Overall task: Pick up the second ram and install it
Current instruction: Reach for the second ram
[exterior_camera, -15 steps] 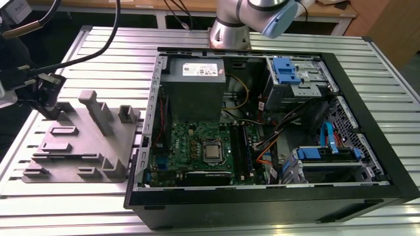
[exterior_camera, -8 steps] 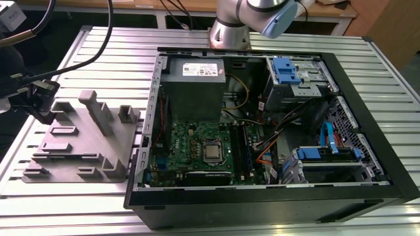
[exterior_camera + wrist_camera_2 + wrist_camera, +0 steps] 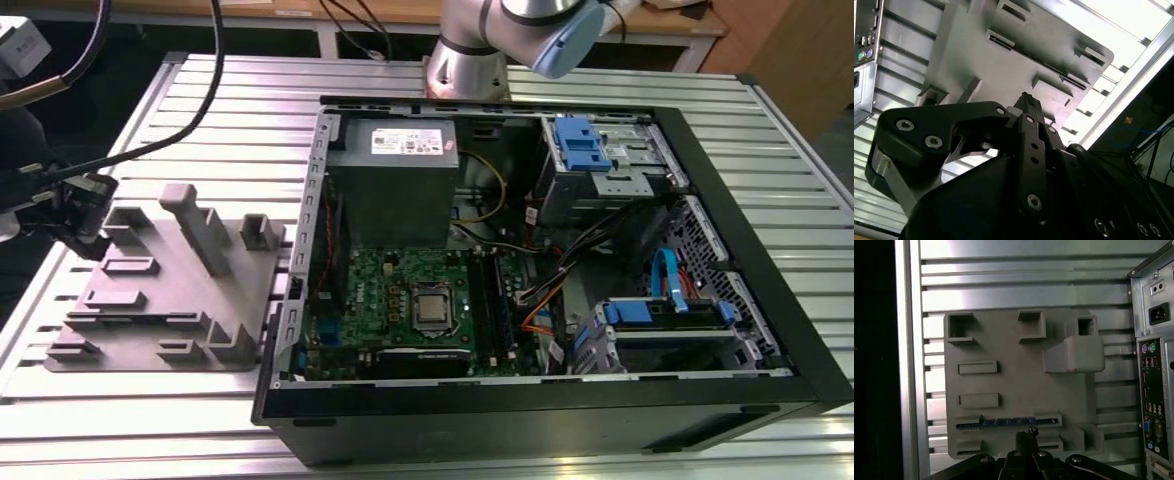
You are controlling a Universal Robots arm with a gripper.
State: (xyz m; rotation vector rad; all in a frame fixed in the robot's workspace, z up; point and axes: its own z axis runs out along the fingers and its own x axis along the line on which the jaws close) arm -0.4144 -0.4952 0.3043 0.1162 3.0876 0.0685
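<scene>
Arm far out to the exterior view's left, gripper jaws together, nothing between them.

This looks to me like a robotics lab or test workshop. The table is slotted aluminium profile, the kind made for bolting rigs down. An open computer case lies on it with its motherboard exposed. My arm's base is mounted just behind the case. A grey fixture plate sits beside the case, with my end effector above it. Black cables hang near the plate, and a wooden workbench stands behind the case.
</scene>
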